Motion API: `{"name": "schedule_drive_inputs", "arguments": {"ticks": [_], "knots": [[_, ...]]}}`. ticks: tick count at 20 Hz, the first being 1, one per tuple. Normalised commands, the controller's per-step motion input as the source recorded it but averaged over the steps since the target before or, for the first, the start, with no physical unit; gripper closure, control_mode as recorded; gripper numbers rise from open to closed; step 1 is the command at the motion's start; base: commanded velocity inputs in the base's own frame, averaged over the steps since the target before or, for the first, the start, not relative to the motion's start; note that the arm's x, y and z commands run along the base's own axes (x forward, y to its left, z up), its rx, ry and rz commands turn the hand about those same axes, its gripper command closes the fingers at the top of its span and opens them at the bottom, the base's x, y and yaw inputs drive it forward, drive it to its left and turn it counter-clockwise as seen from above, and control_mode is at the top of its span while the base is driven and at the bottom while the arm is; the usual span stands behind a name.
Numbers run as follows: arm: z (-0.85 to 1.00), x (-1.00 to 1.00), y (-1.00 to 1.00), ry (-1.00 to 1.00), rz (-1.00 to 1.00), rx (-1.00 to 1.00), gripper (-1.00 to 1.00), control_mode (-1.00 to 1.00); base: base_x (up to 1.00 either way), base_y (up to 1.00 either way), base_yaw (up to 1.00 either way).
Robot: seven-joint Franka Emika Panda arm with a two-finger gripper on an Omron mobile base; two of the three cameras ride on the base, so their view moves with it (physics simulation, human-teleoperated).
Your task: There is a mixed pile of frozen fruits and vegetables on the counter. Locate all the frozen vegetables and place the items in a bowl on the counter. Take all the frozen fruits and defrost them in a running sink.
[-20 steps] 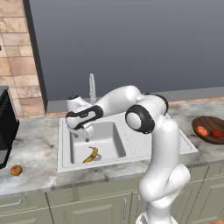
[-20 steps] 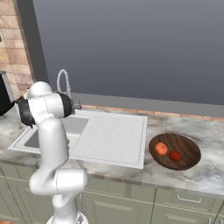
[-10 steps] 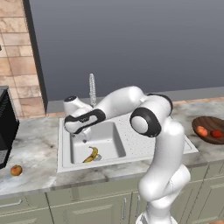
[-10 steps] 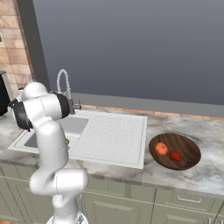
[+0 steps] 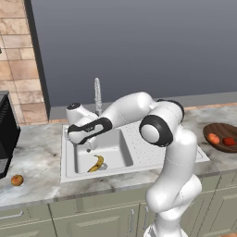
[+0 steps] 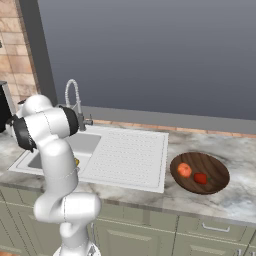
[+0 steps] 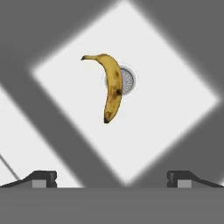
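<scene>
The end effector (image 5: 88,146) hangs open and empty above the sink (image 5: 69,159), its fingers wide apart. The banana (image 7: 112,87) lies on the basin floor, partly over the drain (image 7: 126,80). On the table (image 5: 34,185), the small orange fruit (image 5: 17,180) sits at about 9 o'clock from the sink. The bowl (image 6: 215,166), at 3 o'clock, holds the peach (image 6: 184,170) and the red pepper (image 6: 200,178).

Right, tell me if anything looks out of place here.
One small orange fruit sits alone on the counter left of the sink, apart from the banana lying over the drain.
</scene>
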Motion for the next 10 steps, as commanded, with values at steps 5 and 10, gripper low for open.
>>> {"name": "schedule_drive_inputs", "arguments": {"ticks": [5,10], "knots": [[0.00,-0.11,0.01,0.06,0.16,0.00,-1.00,-1.00,0.00,0.00,0.00],[0.00,-0.06,0.00,0.02,0.12,0.03,-1.00,-1.00,0.00,0.00,0.00]]}}
